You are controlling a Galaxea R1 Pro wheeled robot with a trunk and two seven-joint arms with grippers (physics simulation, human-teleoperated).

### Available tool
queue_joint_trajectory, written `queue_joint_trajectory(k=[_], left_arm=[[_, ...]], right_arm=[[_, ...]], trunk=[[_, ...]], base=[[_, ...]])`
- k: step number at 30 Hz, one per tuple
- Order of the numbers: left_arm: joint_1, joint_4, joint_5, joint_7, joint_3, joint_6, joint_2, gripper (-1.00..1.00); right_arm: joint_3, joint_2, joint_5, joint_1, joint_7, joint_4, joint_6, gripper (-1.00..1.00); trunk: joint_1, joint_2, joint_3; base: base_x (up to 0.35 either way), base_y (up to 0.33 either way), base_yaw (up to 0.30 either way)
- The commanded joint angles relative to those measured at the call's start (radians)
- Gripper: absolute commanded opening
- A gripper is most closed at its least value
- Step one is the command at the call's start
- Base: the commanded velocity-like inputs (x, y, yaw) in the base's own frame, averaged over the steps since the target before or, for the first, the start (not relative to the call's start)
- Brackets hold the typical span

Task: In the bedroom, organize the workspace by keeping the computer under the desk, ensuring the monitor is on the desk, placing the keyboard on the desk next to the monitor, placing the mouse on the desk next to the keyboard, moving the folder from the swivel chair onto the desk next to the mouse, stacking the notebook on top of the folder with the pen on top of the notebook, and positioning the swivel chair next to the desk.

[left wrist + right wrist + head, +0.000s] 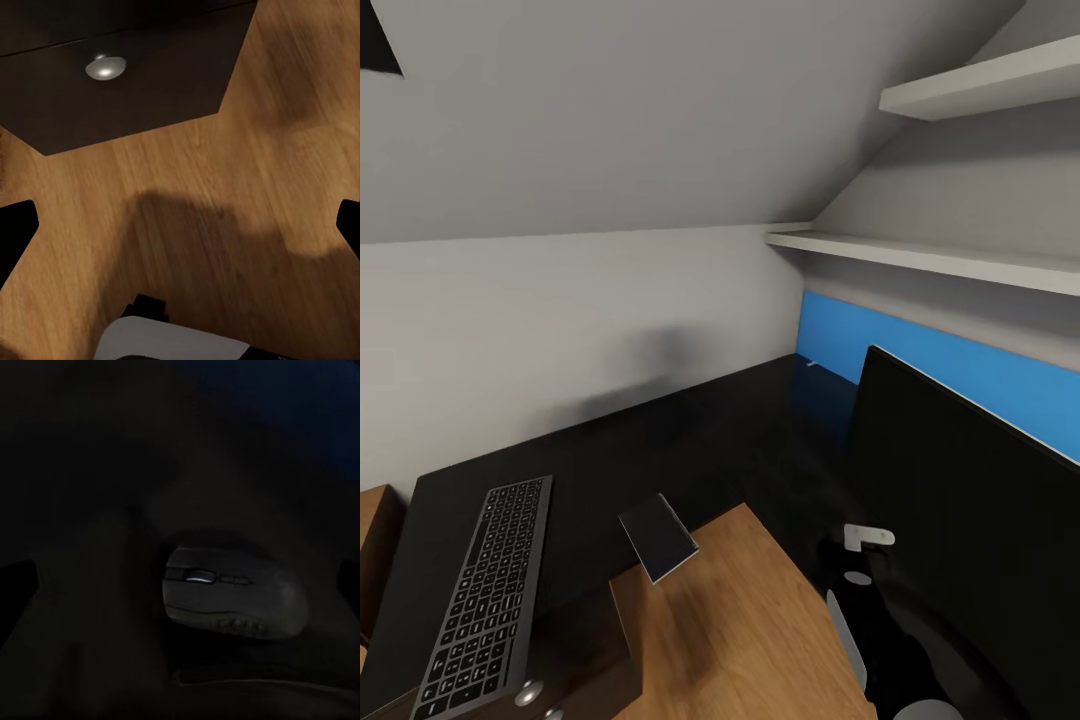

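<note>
The black keyboard (485, 600) lies on the desk (690, 430) at the left. A small grey notebook (657, 537) rests at the desk's front edge, jutting over the floor. The black monitor (970, 520) stands at the right before the blue back panel (840, 345). A tiny light stick, the pen by its look (812, 366), lies at the desk's back. The mouse (229, 600) sits on a dark surface just ahead of my open right gripper (180, 581). My left gripper (180, 225) hangs open over the wooden floor, holding nothing.
The dark drawer unit (120, 97) with a round metal knob (105, 67) stands under the desk near my left gripper. Two white shelves (920, 255) jut from the sloped wall above the monitor. My right arm (865, 560) rises beside the monitor's lower edge.
</note>
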Motion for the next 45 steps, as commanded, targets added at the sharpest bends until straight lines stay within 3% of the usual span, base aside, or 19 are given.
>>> queue_joint_trajectory(k=[1,41,45], left_arm=[[-0.001,0.000,-0.001,0.004,-0.002,-0.003,0.000,1.00],[-0.001,-0.001,0.000,0.003,-0.002,-0.004,-0.002,1.00],[-0.001,-0.001,0.000,0.003,-0.002,-0.004,-0.002,1.00]], right_arm=[[-0.002,0.001,0.007,0.000,0.000,0.003,0.008,1.00],[-0.007,-0.001,0.007,0.000,-0.002,0.011,-0.009,1.00],[-0.008,-0.001,0.007,0.000,-0.002,0.011,-0.010,1.00]], trunk=[[0.000,-0.001,-0.001],[0.000,-0.001,-0.001],[0.015,-0.029,-0.014]], base=[[0.000,0.000,0.000],[0.000,0.000,0.000],[0.000,0.000,0.000]])
